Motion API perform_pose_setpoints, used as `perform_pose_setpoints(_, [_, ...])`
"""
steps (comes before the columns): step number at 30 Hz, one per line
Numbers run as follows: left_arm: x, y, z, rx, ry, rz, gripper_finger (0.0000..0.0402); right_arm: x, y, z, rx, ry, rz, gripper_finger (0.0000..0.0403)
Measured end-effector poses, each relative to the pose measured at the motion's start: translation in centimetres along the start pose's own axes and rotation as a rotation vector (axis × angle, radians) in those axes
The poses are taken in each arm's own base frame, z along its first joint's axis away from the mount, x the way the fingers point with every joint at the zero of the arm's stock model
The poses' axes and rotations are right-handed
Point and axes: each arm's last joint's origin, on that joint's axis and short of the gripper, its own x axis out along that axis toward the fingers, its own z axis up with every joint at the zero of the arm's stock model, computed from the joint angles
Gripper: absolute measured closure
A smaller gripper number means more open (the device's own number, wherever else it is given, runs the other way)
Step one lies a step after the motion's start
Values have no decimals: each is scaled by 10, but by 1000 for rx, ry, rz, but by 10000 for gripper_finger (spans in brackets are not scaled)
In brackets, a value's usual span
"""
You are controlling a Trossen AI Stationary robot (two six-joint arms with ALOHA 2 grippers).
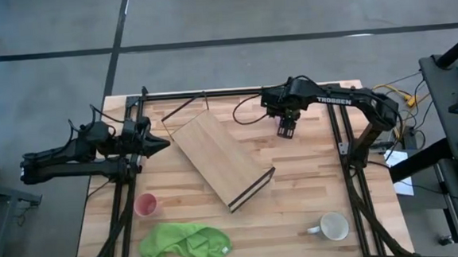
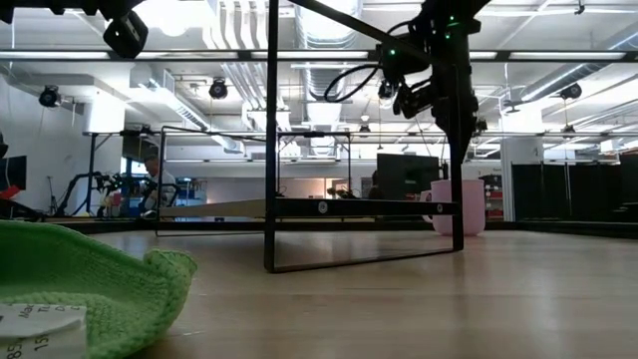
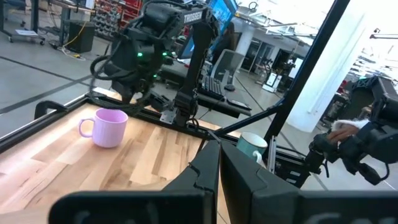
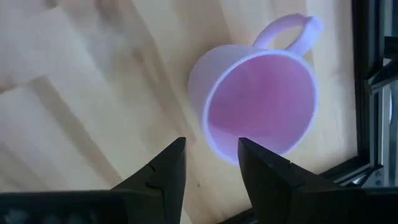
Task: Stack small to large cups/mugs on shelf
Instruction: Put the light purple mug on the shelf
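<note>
The right gripper (image 4: 211, 163) hangs above the purple mug (image 4: 258, 102), fingers apart over its rim. It might pinch crooked, I think, and tip the mug sideways.

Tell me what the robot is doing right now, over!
Right gripper open, above the light purple cup, empty. Left gripper shut, waiting at the table's left side. The shelf bare, no cups stacked. Nothing in the way.

Light purple cup (image 4: 258, 102), upright, handle outward, on the table's far side. Pink-red cup (image 1: 146, 204) upright near the left front. Pale teal-green mug (image 1: 333, 226) right front. Shelf (image 1: 221, 160) lying diagonally at centre.
</note>
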Motion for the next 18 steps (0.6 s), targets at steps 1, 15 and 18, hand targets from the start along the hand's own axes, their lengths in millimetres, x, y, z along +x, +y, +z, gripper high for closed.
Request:
perform_pose_setpoints(1, [0, 0, 0, 0, -1, 0, 402, 2, -2, 0, 10, -2, 0, 264])
perform_pose_setpoints(15, [0, 0, 0, 0, 1, 1, 402, 16, -10, 0, 27, -17, 6, 264])
perform_pose_setpoints(18, [0, 0, 0, -1, 1, 1, 402, 16, -11, 2, 30, -42, 4, 264])
